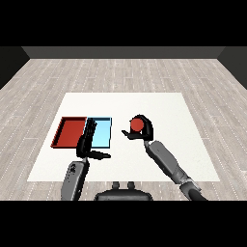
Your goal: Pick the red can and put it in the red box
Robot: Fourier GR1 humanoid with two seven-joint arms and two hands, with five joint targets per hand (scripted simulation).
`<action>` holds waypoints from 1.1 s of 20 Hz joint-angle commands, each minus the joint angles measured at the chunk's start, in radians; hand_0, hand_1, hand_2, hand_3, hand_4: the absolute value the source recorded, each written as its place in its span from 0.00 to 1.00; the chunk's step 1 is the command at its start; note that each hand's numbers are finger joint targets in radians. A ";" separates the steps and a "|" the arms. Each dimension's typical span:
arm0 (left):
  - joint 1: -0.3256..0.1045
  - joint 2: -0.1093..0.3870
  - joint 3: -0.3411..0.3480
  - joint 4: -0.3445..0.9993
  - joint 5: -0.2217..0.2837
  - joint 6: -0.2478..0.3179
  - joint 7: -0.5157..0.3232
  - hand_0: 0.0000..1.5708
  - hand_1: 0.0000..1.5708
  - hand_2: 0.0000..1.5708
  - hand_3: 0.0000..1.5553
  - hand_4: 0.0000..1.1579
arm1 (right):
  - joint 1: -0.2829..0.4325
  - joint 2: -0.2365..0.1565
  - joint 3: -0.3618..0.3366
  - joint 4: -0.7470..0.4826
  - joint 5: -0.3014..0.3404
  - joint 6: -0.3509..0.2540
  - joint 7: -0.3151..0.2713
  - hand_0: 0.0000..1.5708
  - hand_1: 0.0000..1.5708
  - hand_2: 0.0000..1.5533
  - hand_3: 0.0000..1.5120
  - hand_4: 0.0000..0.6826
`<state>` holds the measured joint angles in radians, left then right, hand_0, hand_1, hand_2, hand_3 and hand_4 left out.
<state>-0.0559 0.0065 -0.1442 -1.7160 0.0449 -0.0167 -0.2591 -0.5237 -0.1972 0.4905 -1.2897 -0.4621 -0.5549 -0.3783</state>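
Red can (pixel 137 125): round red top toward me, clasped in my right hand (pixel 143 131), right of both trays.
Red tray (pixel 70 133): flat, leftmost, touching the blue tray.

A matt white table (pixel 193 144) stands on pale wood-plank floor (pixel 43 82); the red can (pixel 137 125) looks smooth.

Head-height, down across white table (pixel 159 103)

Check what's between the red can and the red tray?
Head view: the light blue tray and the left hand lie between the red can and red tray.
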 commanded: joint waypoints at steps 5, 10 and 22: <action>0.004 -0.006 -0.091 -0.028 -0.063 0.056 0.078 0.00 0.00 0.00 0.00 0.00 | 0.093 0.027 -0.012 -0.202 0.137 -0.012 0.112 0.92 0.92 0.90 0.91 0.92; -0.101 -0.006 -0.225 0.147 -0.043 0.220 0.018 0.00 0.00 0.00 0.00 0.00 | 0.123 0.050 -0.051 -0.230 0.177 0.040 0.069 0.90 0.90 0.91 0.92 0.92; -0.175 -0.006 -0.257 0.292 0.022 0.253 0.028 0.00 0.00 0.00 0.00 0.00 | 0.121 0.154 -0.142 -0.205 0.275 0.169 0.057 0.92 0.92 0.93 0.92 0.95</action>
<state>-0.2279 0.0002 -0.3417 -1.4718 0.0514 0.1813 -0.2053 -0.3970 -0.0667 0.3876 -1.5123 -0.1997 -0.4424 -0.3029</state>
